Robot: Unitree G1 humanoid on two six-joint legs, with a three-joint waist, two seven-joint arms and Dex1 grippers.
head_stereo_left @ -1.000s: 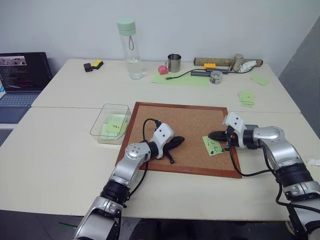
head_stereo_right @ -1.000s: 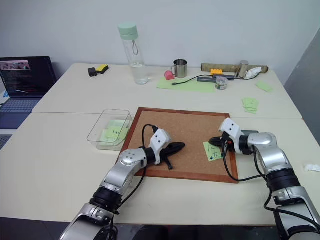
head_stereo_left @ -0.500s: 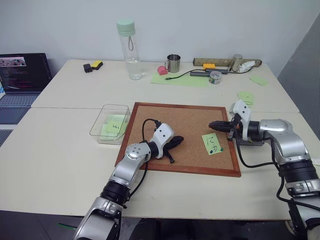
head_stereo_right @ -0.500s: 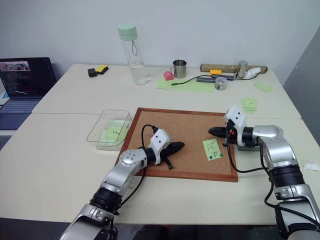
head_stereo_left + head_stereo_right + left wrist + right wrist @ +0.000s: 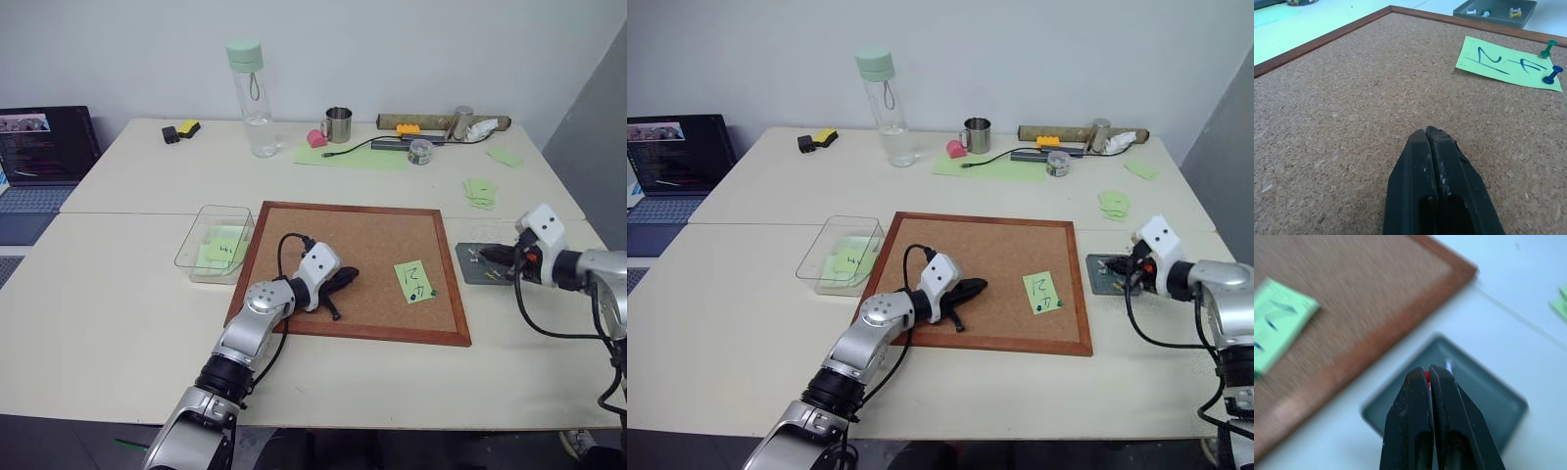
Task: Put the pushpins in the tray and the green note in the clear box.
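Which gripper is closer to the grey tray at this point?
Right. The right gripper sits just over the tray, beside the corkboard. The left gripper rests on the corkboard, well across from the tray.

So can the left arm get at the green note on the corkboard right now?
Probably yes. The left gripper rests shut on the corkboard, with bare cork between it and the green note. But a green pin and a blue pin are stuck in the note.
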